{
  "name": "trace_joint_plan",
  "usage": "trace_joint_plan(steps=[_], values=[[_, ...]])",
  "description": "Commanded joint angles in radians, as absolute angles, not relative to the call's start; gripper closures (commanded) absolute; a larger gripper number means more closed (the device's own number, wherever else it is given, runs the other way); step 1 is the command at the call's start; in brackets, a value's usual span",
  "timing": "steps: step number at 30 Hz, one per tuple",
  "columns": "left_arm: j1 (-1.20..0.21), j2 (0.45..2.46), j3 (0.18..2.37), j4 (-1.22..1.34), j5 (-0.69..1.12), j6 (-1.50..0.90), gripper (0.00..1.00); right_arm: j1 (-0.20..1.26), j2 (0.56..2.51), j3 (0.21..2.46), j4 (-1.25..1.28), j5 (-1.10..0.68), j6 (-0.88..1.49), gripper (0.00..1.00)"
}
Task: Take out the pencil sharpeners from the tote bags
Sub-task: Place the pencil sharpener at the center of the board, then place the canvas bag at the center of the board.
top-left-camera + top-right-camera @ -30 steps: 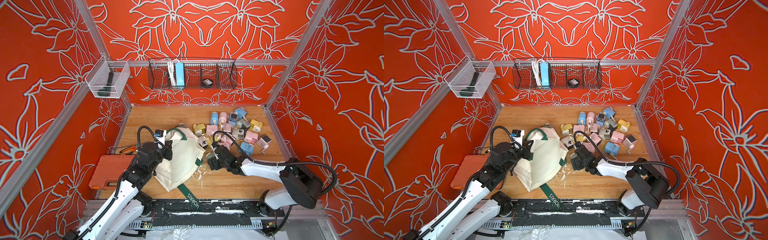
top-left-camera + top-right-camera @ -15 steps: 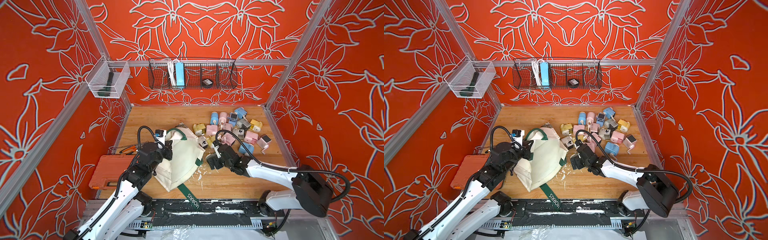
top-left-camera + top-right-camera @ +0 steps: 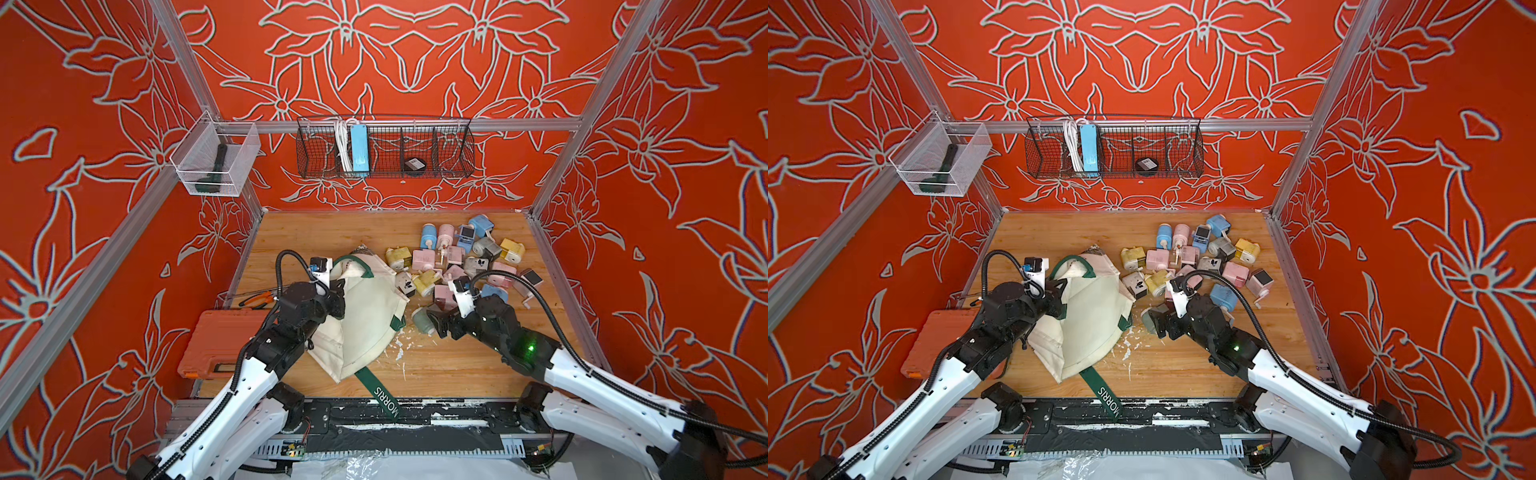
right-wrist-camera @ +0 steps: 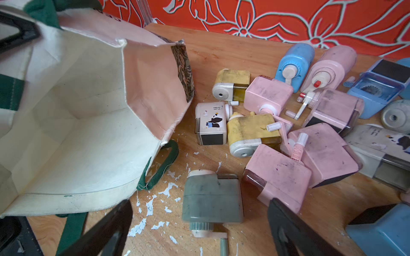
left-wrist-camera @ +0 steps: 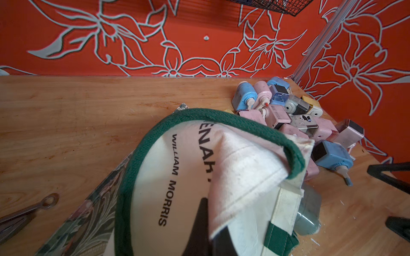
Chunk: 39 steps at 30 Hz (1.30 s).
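Tote (image 3: 365,316) pinched, sharpener (image 4: 211,197) free.
Our left end effector (image 3: 337,296) clamps the tote's rim; our right end effector (image 4: 199,202), spread wide, hangs above and short of the sharpener lying on the bench (image 3: 436,365), crank toward its wrist.

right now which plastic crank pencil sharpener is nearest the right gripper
The grey-green sharpener, lying alone just ahead of the open right gripper beside the cream canvas tote; the pastel pile sits farther off.

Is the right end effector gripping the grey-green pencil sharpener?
No, the right end effector is open, its fingers clear of the grey-green pencil sharpener lying on the table.
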State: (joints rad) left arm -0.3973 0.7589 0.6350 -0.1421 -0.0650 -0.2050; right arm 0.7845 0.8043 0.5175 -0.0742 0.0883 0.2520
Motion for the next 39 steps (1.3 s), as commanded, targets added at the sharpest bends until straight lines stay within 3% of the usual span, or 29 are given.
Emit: trace_joint_plan(steps=[1, 9, 17, 19, 21, 23, 26, 34, 39], values=[[-0.379, 0.810, 0.698, -0.185, -0.130, -0.282, 1.00, 0.780, 0.744, 0.478, -0.122, 0.106, 0.268, 0.04], [-0.246, 0.978, 0.851, -0.128, -0.145, -0.394, 1.00, 0.780, 0.701, 0.455, -0.133, 0.110, 0.286, 0.05], [-0.228, 1.218, 0.964, -0.029, 0.101, -0.430, 0.99, 0.779, 0.700, 0.458, -0.146, 0.103, 0.296, 0.05], [-0.268, 1.256, 0.990, -0.047, 0.110, -0.385, 0.86, 0.780, 0.701, 0.454, -0.146, 0.103, 0.302, 0.05], [-0.296, 1.281, 1.018, -0.082, 0.148, -0.333, 0.63, 0.780, 0.706, 0.457, -0.152, 0.103, 0.304, 0.04], [-0.305, 1.276, 1.042, -0.138, 0.159, -0.295, 0.27, 0.780, 0.707, 0.463, -0.164, 0.106, 0.308, 0.03], [-0.305, 1.184, 1.028, -0.177, 0.093, -0.241, 0.05, 0.780, 0.705, 0.471, -0.177, 0.134, 0.310, 0.01], [-0.293, 0.778, 0.894, -0.167, -0.186, -0.202, 0.05, 0.778, 0.710, 0.560, -0.251, 0.332, 0.291, 0.01], [-0.292, 0.463, 0.576, 0.165, -0.363, -0.154, 0.15, 0.777, 0.713, 0.610, -0.244, 0.631, 0.132, 0.01]])
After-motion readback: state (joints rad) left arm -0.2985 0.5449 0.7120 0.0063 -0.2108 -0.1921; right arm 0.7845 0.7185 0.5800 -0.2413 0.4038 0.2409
